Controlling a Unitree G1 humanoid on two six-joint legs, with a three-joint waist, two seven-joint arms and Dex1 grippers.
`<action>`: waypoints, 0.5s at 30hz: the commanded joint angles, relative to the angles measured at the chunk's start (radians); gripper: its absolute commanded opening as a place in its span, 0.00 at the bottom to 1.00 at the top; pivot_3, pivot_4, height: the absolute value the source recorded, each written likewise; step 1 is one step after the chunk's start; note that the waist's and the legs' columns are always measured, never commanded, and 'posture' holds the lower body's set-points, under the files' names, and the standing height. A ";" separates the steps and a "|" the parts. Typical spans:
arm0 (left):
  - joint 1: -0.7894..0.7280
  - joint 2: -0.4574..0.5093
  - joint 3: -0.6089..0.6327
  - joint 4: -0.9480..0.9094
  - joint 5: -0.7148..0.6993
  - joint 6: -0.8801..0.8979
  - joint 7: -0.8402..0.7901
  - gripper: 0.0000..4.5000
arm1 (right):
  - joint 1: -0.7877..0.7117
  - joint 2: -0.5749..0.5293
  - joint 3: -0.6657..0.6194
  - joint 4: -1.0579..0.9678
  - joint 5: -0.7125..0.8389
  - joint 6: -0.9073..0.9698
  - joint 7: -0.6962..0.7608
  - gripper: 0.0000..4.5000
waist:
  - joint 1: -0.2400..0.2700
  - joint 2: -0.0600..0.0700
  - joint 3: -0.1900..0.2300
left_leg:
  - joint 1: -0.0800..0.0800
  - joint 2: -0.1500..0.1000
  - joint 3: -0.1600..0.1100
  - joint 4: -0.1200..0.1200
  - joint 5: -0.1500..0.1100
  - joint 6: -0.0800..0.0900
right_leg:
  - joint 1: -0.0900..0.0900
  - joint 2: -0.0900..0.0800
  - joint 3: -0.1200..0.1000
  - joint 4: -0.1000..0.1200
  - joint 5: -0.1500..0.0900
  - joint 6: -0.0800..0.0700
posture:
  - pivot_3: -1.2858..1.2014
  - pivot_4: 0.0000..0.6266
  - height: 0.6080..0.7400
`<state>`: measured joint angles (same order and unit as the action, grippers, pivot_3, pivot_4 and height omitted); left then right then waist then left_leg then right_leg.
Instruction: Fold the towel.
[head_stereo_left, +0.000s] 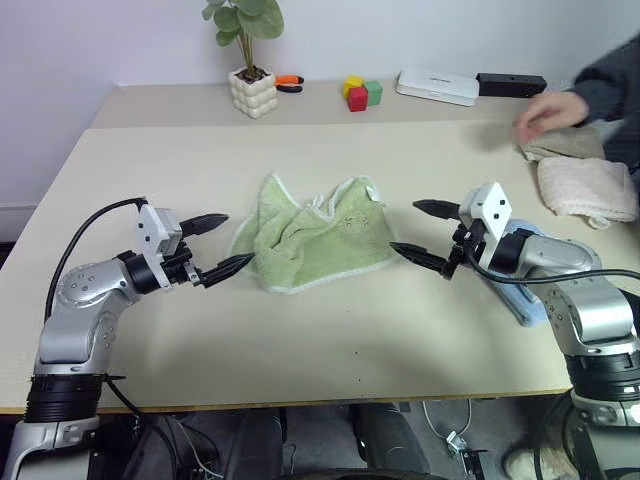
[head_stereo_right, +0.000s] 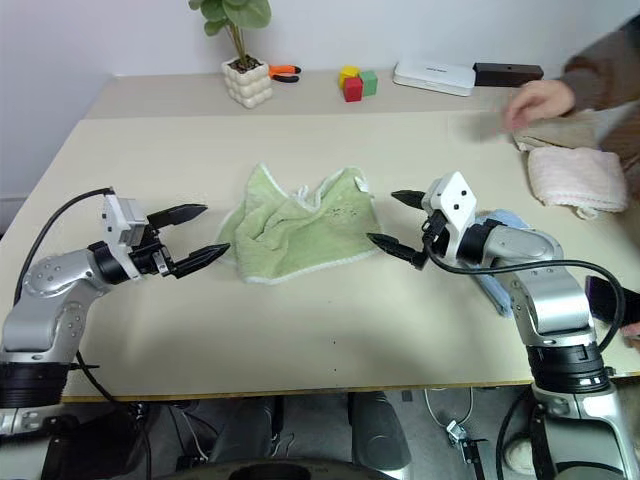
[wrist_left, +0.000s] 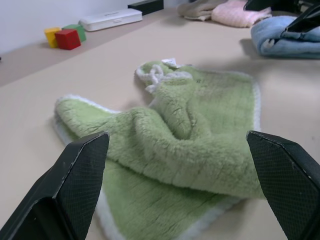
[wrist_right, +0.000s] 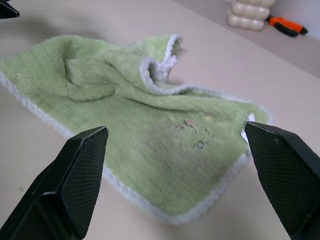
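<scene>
The light green towel (head_stereo_left: 312, 235) lies crumpled in the middle of the table, with whitish trim and a small dark embroidered mark (wrist_right: 192, 135) near its right end. My left gripper (head_stereo_left: 222, 243) hovers open just off the towel's left edge, pointing at it. My right gripper (head_stereo_left: 424, 232) hovers open just off the towel's right edge, facing the left one. Neither gripper holds anything. The left wrist view has bunched folds of the towel (wrist_left: 175, 145) between my black fingers (wrist_left: 80, 175); in the right wrist view the towel (wrist_right: 130, 125) spreads out flatter.
A light blue cloth (head_stereo_left: 525, 300) lies under my right arm. A person's hand (head_stereo_left: 545, 112) is near beige and cream folded towels (head_stereo_left: 585, 185) at the far right. At the back stand a potted plant (head_stereo_left: 250, 85), coloured blocks (head_stereo_left: 362, 93) and a white box (head_stereo_left: 437, 86).
</scene>
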<state>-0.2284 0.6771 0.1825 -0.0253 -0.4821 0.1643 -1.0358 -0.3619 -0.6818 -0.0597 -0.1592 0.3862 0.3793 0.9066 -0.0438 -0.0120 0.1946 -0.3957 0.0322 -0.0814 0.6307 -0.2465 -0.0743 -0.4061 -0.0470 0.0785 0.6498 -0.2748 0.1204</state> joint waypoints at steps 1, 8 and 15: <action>0.007 0.033 0.027 -0.008 -0.003 -0.015 -0.028 1.00 | -0.016 0.014 -0.008 -0.006 -0.001 -0.028 -0.009 0.99 | 0.000 0.000 0.000 | 0.000 0.000 0.000 0.000 0.000 0.000 | 0.000 0.000 0.000 0.000 0.000 0.000 | 0.52 0.24 1.00; 0.007 0.098 0.026 0.041 0.019 -0.062 -0.111 1.00 | 0.015 -0.001 -0.036 -0.032 0.016 -0.022 -0.006 0.99 | 0.000 0.000 0.000 | 0.000 0.000 0.000 0.000 0.000 0.000 | 0.000 0.000 0.000 0.000 0.000 0.000 | 0.52 0.24 1.00; 0.036 0.135 0.019 0.130 0.109 -0.190 -0.117 1.00 | -0.029 0.039 0.000 0.006 0.005 -0.041 -0.008 0.99 | -0.003 0.000 0.000 | 0.001 0.000 0.000 0.000 0.000 0.000 | 0.000 0.000 0.000 0.000 0.000 0.000 | 0.52 0.24 1.00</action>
<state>-0.2045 0.8023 0.1827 0.0997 -0.4006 0.0264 -1.1548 -0.3569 -0.6575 -0.0554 -0.1475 0.3784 0.3628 0.9009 -0.0470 -0.0120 0.1946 -0.3944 0.0323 -0.0808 0.6301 -0.2465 -0.0743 -0.4058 -0.0468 0.0789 0.6500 -0.2748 0.1203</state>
